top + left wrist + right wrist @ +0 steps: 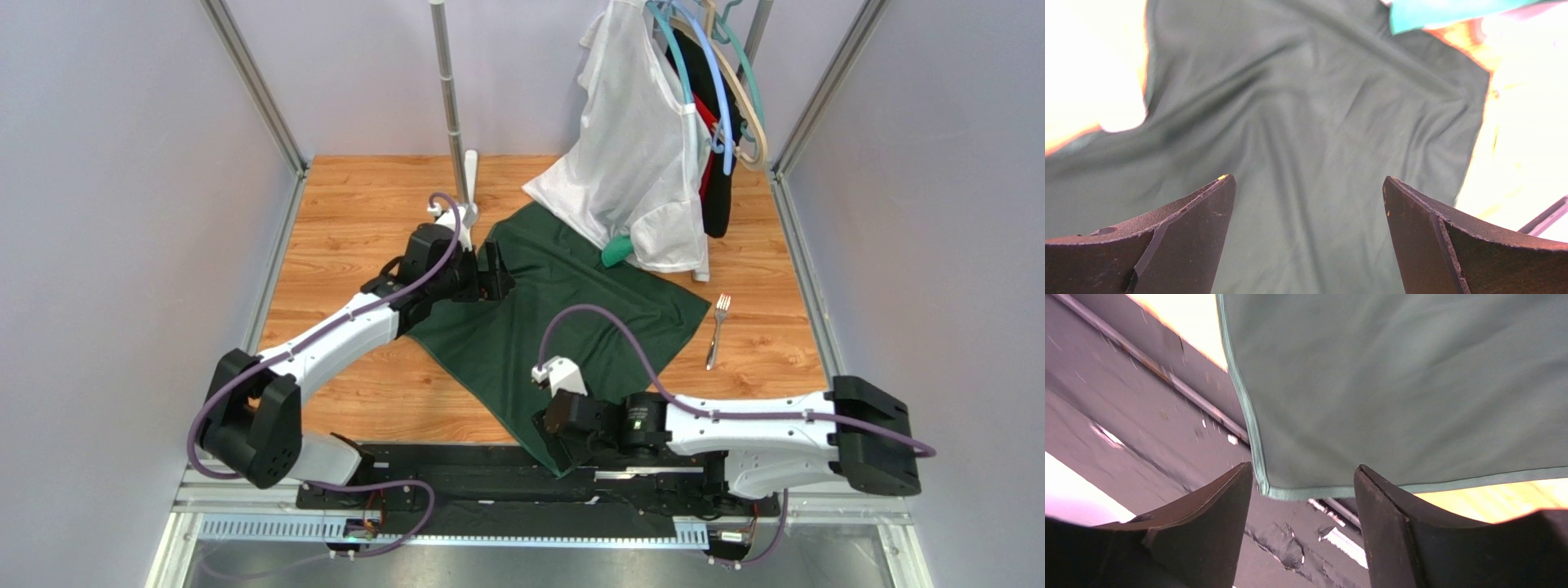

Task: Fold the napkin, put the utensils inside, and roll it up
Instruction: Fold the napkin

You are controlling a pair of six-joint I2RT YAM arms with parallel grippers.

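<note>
Here the napkin (pixel 552 306) lies spread on the wooden table (pixel 356 208), turned like a diamond, with its far corner tucked under the hem of a white garment (pixel 632 159) hanging from hangers at the back. A scrap of brighter green cloth (pixel 617 251) shows at that hem. The napkin's near corner hangs past the table's front edge, over the black rail (pixel 491 472) where the arms are bolted. A fork (pixel 719 328), the only utensil in view, lies on bare wood just beside the napkin's right edge, tines pointing away from the arms. The left pincer (pixel 497 284) sits over the napkin's left corner with its jaws spread wide; its wrist view shows only rumpled cloth (pixel 1309 122) between them. The right pincer (pixel 555 429) is at the near corner, jaws apart, with the hemmed tip of the cloth (pixel 1413 373) lying in the gap. From that blurred wrist view, the fingers (pixel 1211 520) seem not to be touching the cloth.
</note>
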